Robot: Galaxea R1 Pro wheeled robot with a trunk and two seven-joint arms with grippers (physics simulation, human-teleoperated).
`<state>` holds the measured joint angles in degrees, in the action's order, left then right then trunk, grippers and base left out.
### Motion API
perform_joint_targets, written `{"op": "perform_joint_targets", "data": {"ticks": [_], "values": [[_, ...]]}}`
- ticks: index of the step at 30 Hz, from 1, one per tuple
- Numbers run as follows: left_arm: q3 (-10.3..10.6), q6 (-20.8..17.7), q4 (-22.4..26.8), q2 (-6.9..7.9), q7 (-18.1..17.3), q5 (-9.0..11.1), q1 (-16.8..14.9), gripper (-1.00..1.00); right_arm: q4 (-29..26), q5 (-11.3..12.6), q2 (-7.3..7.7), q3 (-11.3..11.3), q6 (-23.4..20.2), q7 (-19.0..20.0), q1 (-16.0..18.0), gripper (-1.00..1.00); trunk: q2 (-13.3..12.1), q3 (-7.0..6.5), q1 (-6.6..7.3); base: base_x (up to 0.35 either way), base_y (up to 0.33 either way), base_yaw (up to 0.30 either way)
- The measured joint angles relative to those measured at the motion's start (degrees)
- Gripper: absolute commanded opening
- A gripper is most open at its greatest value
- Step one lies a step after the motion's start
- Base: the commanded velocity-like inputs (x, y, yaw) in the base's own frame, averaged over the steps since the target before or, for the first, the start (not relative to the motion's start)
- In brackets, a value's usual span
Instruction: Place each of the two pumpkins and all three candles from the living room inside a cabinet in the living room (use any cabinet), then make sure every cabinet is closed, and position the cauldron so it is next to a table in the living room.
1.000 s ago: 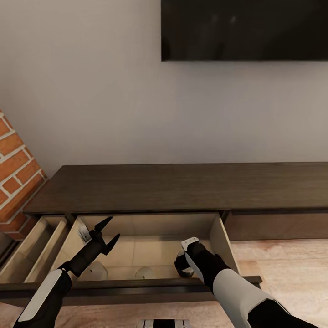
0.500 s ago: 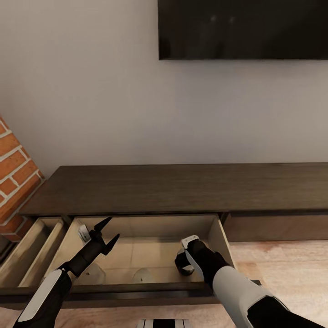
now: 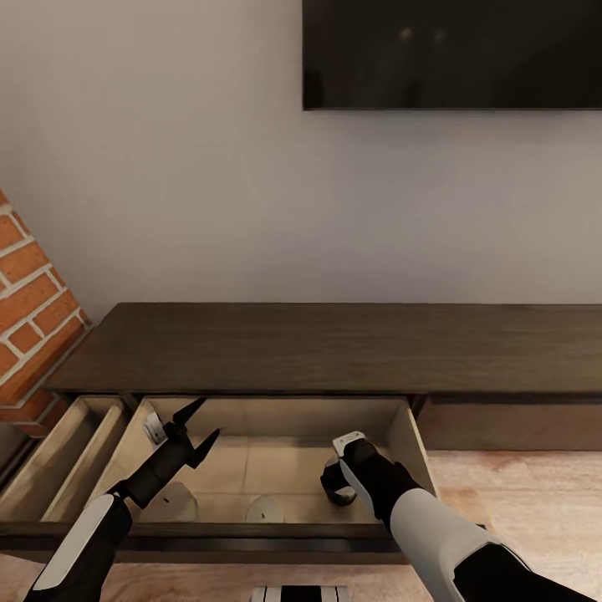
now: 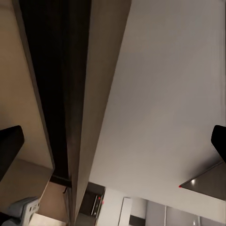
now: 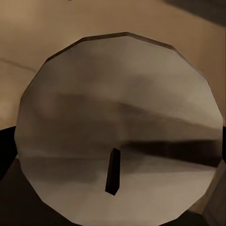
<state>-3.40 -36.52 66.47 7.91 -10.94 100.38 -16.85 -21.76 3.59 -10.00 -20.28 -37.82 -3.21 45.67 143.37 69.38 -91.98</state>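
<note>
Cabinet (image 3: 334,347) ran long and low along the pale wall, dark brown, beneath a black screen (image 3: 451,54), with red brick (image 3: 33,326) at its left end. Its wide drawer (image 3: 400,435) stood pulled out, pale beige inside, and a narrower open drawer (image 3: 63,451) sat just beside it toward the brick.

Both arms reached into the wide drawer. The left gripper (image 3: 198,422) hung over the drawer's left part, its two dark fingers spread apart and grasping nothing. The right gripper (image 3: 339,485) was low near the drawer's right wall; whether its fingers were clenched could not be told. The right wrist view showed a pale round candle (image 5: 117,132) with a short dark wick, seen from above, close under that gripper. Two more pale candles (image 3: 171,506) (image 3: 264,508) stood on the drawer floor near its front edge.
</note>
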Motion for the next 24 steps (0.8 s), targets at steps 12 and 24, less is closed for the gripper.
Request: {"op": "perform_joint_targets", "data": {"ticks": [12, 24], "values": [[0.0, 0.0, 0.2, 0.0, 0.0, 0.0, 0.0, 1.0, 0.2, 0.1, 0.0, 0.2, 0.1, 0.1, 0.0, -1.0, 0.0, 0.0, 0.0, 0.0, 0.0, 0.011], [-0.1, -0.1, 0.1, 0.0, 0.0, 0.0, 0.0, 1.0, 0.3, 0.2, 0.03, 0.4, 0.1, 0.2, 0.0, -1.0, 0.1, 1.55, -0.18, 0.0, 0.0, 0.0]]}}
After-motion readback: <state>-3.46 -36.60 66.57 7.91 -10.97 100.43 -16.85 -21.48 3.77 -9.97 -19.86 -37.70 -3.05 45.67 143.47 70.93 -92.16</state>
